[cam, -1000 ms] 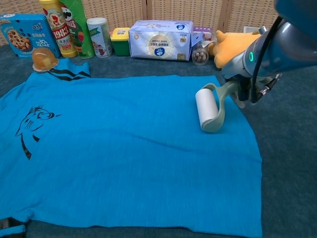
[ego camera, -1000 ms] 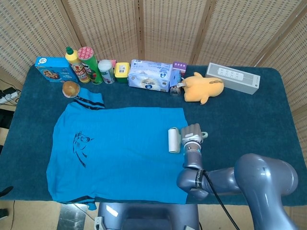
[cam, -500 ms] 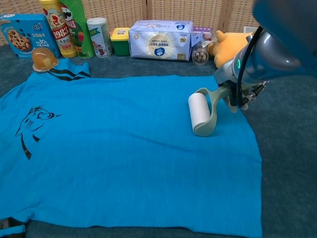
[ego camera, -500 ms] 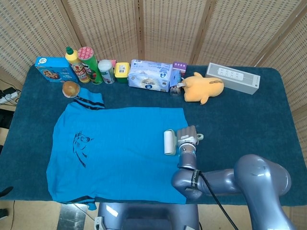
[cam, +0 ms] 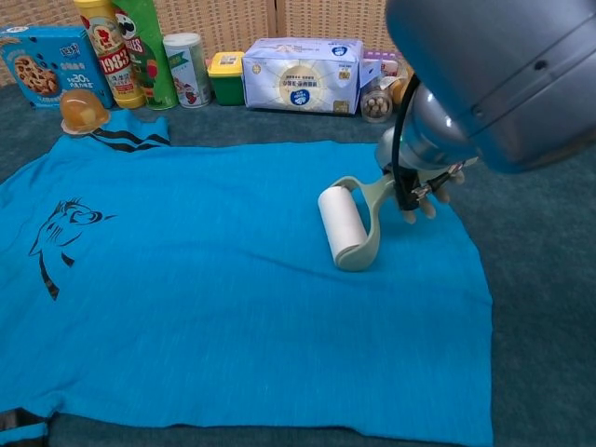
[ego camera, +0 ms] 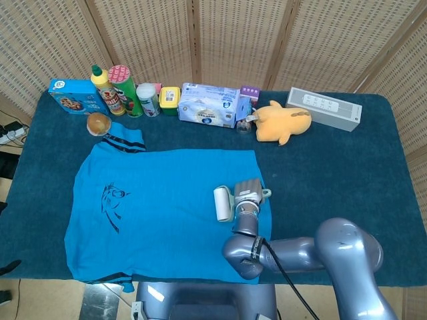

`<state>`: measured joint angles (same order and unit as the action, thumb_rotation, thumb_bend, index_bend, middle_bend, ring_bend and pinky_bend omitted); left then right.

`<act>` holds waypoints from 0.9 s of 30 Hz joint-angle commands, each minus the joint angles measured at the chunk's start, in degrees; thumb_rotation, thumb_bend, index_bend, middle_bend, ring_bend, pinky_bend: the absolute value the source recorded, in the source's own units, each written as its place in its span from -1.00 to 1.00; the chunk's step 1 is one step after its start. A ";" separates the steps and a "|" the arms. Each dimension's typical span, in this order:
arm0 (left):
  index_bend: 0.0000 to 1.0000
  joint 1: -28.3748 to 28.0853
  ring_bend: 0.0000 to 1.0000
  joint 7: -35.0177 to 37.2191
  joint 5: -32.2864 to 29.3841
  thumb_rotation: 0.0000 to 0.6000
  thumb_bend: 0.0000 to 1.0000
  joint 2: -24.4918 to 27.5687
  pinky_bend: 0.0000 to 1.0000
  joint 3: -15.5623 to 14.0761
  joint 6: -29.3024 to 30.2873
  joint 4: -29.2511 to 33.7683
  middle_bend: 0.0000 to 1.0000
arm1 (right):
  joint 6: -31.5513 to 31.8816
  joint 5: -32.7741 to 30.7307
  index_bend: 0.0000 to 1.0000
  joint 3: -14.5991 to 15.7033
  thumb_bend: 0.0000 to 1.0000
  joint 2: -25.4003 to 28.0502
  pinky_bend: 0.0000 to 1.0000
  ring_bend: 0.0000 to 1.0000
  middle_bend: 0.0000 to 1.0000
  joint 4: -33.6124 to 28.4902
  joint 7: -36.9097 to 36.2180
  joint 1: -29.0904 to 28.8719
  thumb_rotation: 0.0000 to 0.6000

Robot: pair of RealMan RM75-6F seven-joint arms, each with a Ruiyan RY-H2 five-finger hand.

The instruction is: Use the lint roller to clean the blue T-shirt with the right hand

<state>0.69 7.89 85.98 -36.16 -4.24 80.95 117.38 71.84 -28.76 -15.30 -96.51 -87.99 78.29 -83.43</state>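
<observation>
The blue T-shirt [ego camera: 167,207] [cam: 214,279] lies flat on the dark blue tablecloth, with a small black print near its left side. My right hand [ego camera: 248,194] [cam: 410,191] grips the grey-green handle of the lint roller [ego camera: 221,203] [cam: 341,226]. The white roll rests on the shirt's right part, a little in from the right hem. The hand can be seen in both views. My left hand shows in neither view.
Along the table's back edge stand a cookie box [ego camera: 75,95], bottles and cans [ego camera: 119,91], a tissue pack [ego camera: 209,105], a yellow plush toy [ego camera: 283,122] and a white box [ego camera: 324,109]. A round bun-like object [ego camera: 99,123] lies by the shirt's collar.
My right hand has slid the lint roller leftward across the shirt, from close to the right hem toward the middle. The shirt has stayed flat.
</observation>
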 commanded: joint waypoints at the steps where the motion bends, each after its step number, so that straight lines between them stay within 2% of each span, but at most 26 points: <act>1: -1.00 -0.01 -1.00 0.12 -0.02 1.00 -0.84 0.03 -0.99 0.00 0.00 -0.02 -1.00 | 1.92 -0.72 0.17 -2.02 1.00 -1.86 1.00 0.36 0.42 1.61 2.06 -0.21 1.00; 5: -1.00 -0.09 -1.00 0.36 0.11 1.00 -0.84 0.10 -0.99 -0.06 -0.15 -0.15 -1.00 | 3.73 -0.70 0.17 -4.56 1.00 -3.51 1.00 0.36 0.42 3.08 4.00 -0.22 1.00; 17: -1.00 -0.18 -1.00 1.73 0.82 1.00 -0.84 0.44 -0.99 -0.25 -0.22 -0.75 -1.00 | 9.78 4.84 0.17 -9.07 1.00 -7.85 1.00 0.37 0.42 4.85 5.34 0.12 1.00; 22: -1.00 0.01 -1.00 2.29 1.01 1.00 -0.84 0.50 -0.99 -0.30 0.19 -0.97 -1.00 | 10.60 7.97 0.17 -8.65 1.00 -9.33 1.00 0.37 0.42 4.97 5.96 1.23 1.00; 27: -1.00 -0.02 -1.00 2.39 1.09 1.00 -0.84 0.50 -0.99 -0.35 0.15 -1.07 -1.00 | 10.24 11.34 0.17 -7.24 1.00 -8.58 1.00 0.37 0.42 4.69 5.69 4.64 1.00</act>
<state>0.67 10.29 87.07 -35.65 -4.58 81.12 116.31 82.23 -18.48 -23.15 -105.44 -83.10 84.12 -79.83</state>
